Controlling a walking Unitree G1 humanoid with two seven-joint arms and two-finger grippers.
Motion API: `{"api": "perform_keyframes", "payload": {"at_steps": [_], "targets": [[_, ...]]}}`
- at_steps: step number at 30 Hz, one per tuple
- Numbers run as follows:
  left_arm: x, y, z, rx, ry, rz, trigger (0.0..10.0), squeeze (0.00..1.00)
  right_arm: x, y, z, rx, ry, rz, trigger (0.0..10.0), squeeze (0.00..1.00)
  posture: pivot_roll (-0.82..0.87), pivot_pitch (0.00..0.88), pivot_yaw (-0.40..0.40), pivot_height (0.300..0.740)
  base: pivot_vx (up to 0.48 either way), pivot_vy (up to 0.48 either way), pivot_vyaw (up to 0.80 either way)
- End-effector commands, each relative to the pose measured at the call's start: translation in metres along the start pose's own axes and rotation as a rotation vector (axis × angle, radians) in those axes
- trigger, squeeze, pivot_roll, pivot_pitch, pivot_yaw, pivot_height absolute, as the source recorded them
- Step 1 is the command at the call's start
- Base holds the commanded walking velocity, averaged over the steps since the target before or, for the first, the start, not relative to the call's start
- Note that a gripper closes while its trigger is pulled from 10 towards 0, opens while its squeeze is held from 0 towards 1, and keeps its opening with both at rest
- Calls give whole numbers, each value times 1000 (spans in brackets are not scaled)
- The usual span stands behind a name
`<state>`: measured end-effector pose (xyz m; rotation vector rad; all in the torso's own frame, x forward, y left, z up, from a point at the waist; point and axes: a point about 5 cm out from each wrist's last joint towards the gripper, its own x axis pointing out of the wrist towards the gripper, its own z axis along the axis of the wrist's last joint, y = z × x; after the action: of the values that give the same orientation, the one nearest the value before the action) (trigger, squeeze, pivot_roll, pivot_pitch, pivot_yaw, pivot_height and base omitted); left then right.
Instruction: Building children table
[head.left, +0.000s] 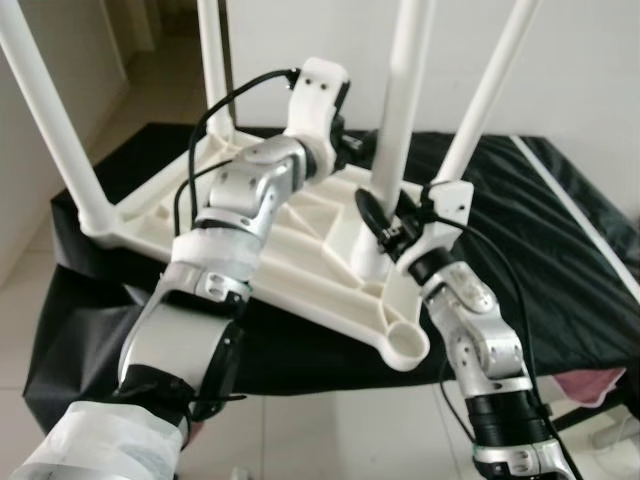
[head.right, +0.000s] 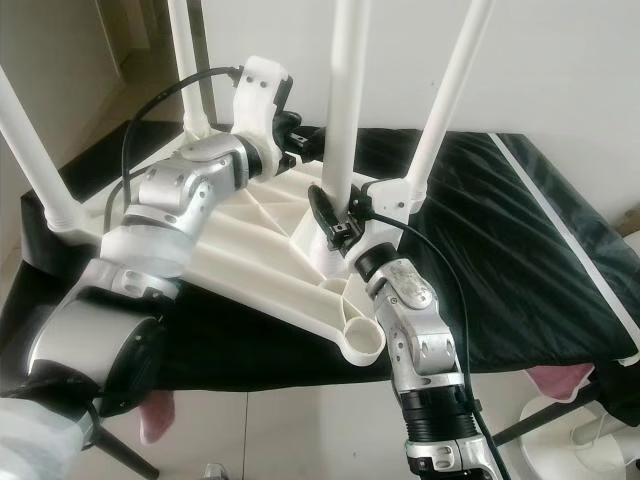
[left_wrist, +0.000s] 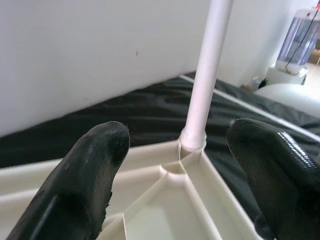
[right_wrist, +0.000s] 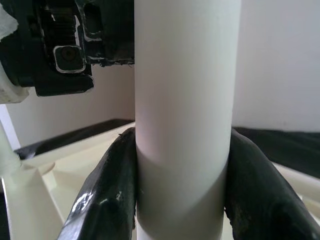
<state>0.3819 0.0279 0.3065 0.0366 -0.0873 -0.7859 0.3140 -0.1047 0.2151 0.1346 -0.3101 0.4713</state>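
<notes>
Right claw (head.left: 385, 222) clenching white plastic tube leg (head.left: 398, 110) low, near socket | upturned cream plastic tabletop (head.left: 300, 240) lying on black-draped surface (head.left: 540, 250) | left claw (left_wrist: 175, 170) released, hovering | we are judging leg light, stiff, slippery: gripping low.

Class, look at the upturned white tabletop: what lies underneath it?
Under the upturned tabletop lies a black cloth, spread beyond its edges. What the cloth itself rests on is covered. The right gripper grips one leg; the left gripper hovers open beside it.

Left gripper (left_wrist: 175, 170) spread wide, right gripper (right_wrist: 182, 185) clamped.
</notes>
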Motion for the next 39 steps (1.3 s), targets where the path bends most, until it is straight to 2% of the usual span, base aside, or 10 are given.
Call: {"api": "perform_keyframes", "payload": {"at_steps": [1,25,29,35,39], "targets": [[5,-19,20,23,-57,-99,10000,0,2,0,-11,12,68,-7,10000,0,101,0,-62,740,0,0,0],[1,-20,25,30,-89,-103,10000,0,5,0,-15,43,86,-36,10000,0,93,0,-68,740,0,0,0],[0,-25,28,51,-106,-127,10000,0,6,-2,-16,17,88,-50,10000,0,89,0,-66,740,0,0,0],[1,-23,25,107,-95,-91,10000,0,7,-4,-16,8,86,-60,10000,0,87,0,-63,740,0,0,0],[-10,-2,6,78,-71,3,10000,0,2,-12,-8,31,37,-125,10000,0,76,0,-52,740,0,0,0]]}}
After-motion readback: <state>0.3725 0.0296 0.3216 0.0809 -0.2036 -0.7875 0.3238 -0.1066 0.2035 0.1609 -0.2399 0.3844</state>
